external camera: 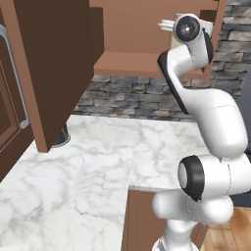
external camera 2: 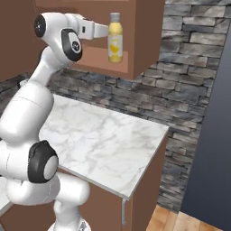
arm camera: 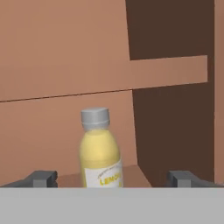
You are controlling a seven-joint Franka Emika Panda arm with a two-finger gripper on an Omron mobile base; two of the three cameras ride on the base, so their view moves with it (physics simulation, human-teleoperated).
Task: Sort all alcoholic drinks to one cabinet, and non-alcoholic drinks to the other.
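One yellow bottle (arm camera: pixel 99 151) upright, between spread tool (arm camera: pixel 114 178) tips

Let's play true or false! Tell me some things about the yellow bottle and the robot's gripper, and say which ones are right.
1. The yellow bottle stands upright on the cabinet shelf. True.
2. The gripper is squeezing the bottle. False: its fingers are spread wide, apart from the bottle.
3. The bottle's cap is grey. True.
4. The bottle lies on the marble counter. False: it is up in the cabinet.
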